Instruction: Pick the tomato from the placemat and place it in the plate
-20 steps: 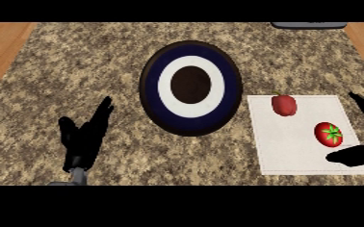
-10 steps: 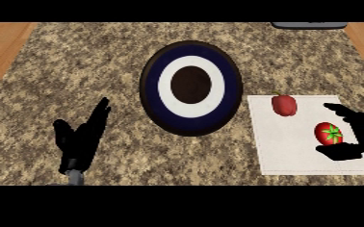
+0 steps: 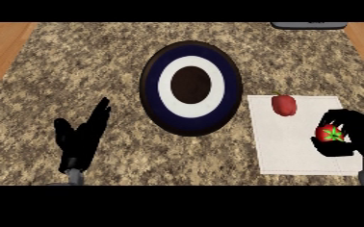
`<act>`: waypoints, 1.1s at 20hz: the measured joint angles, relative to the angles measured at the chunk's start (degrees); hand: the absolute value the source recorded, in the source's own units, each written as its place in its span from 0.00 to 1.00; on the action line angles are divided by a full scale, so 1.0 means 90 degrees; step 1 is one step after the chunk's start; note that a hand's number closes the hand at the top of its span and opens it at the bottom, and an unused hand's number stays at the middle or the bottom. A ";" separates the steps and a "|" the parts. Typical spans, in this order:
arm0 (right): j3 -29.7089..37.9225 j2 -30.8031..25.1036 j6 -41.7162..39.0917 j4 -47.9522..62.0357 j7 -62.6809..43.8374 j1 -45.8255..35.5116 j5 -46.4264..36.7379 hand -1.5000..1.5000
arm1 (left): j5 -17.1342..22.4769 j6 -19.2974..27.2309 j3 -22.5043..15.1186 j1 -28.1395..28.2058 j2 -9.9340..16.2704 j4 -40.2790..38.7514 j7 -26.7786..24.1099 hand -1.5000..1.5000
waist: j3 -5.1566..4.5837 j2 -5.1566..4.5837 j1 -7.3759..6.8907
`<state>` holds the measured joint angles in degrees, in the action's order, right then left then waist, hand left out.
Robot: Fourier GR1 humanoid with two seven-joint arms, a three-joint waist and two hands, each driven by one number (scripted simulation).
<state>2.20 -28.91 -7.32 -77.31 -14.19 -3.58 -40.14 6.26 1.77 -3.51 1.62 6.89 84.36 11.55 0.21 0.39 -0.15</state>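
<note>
Speckled brown-and-grey stone counter (image 3: 85, 62) seen steeply from above, filling most of the view; a strip of bare wood (image 3: 14, 38) shows at the upper left corner and another sliver at the upper right edge. A dark grey object (image 3: 307, 25), cut off by the top of the scene, lies at the counter's far right; what it is cannot be told. Centre: round plate (image 3: 153, 84) with a dark blue outer ring, a white inner ring and a dark brown middle, nothing on it. Just right of the plate, its near corner almost touching the plate's rim, lies a white rectangular placemat (image 3: 284, 144). Two red items rest on the placemat: a small roundish red fruit or vegetable (image 3: 284, 105) near the mat's far edge, and the tomato (image 3: 331, 133), red with a green star-shaped calyx, at the mat's right side. The right hand (image 3: 347, 146) is at the view's right edge, its black fingers and thumb curled round the tomato from above and below, so that only the tomato's front face shows; whether the tomato is lifted off the mat cannot be told. The left hand (image 3: 80, 137) rests at the lower left over the counter, fingers straight and pointing away, thumb spread, well apart from the plate. No brand, label or writing is legible anywhere.
</note>
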 measured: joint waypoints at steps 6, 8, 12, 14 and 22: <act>-0.0478 0.0955 0.0932 -0.0699 -0.0407 -0.0280 -0.0586 1.00 | -0.0083 0.0049 -0.0044 -0.0010 -0.0068 0.0053 0.0049 0.50 | -0.0010 0.0009 -0.0047; -0.0962 0.1584 0.1262 -0.0969 -0.0731 -0.0561 -0.0913 1.00 | -0.0122 0.0033 -0.0116 -0.0091 -0.0095 0.0032 0.0067 0.50 | -0.0027 0.0010 -0.0212; -0.1741 0.2555 0.1941 -0.1290 -0.1309 -0.1193 -0.1589 1.00 | -0.0150 -0.0061 -0.0243 -0.0175 -0.0112 -0.0006 0.0112 0.50 | -0.0060 0.0033 -0.0548; -0.2071 0.2806 0.2336 -0.1399 -0.1672 -0.1497 -0.1981 1.00 | -0.0152 -0.0083 -0.0290 -0.0212 -0.0137 -0.0032 0.0157 0.50 | -0.0069 0.0050 -0.0618; -0.3054 0.3152 0.3988 -0.1489 -0.3639 -0.2390 -0.3279 1.00 | -0.0176 -0.0103 -0.0376 -0.0299 -0.0190 -0.0090 0.0255 0.50 | -0.0052 0.0040 -0.0694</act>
<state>-25.29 -0.54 28.57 -90.70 -46.94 -25.09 -69.65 4.67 0.84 -6.90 -1.07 5.18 83.55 13.84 -0.26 0.75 -6.39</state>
